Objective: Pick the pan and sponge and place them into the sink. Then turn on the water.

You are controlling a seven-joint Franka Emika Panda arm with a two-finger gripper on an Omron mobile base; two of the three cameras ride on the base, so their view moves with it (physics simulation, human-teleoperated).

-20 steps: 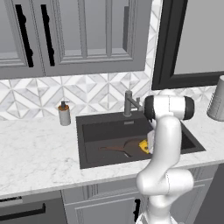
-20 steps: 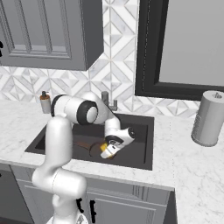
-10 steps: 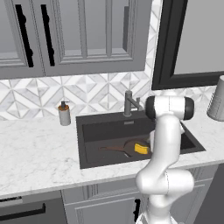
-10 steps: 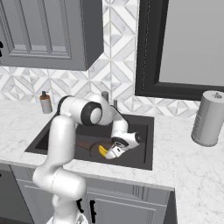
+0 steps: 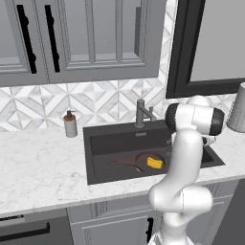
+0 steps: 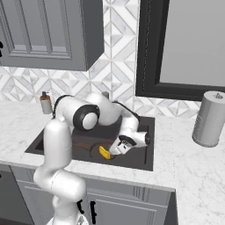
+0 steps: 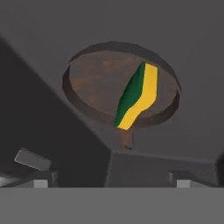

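1. With the sponge [image 7: 136, 96] lying in the pan [image 7: 94, 85] inside the sink [image 5: 119, 139], the gripper [image 6: 123, 145] gapes empty at its 3 o'clock.
2. Best lift straight out, then approach the faucet [image 5: 141, 112] at 12 o'clock.
3. A second ago the jaws pinched the sponge; now it's dropped.

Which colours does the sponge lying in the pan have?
The sponge is yellow with a green side; the hand view shows it best.

A yellow-and-green rectangular sponge [image 7: 136, 97] is lying in the round dark brown frying pan [image 7: 94, 83]; both are showing inside the dark grey rectangular sink basin [image 5: 119, 141].
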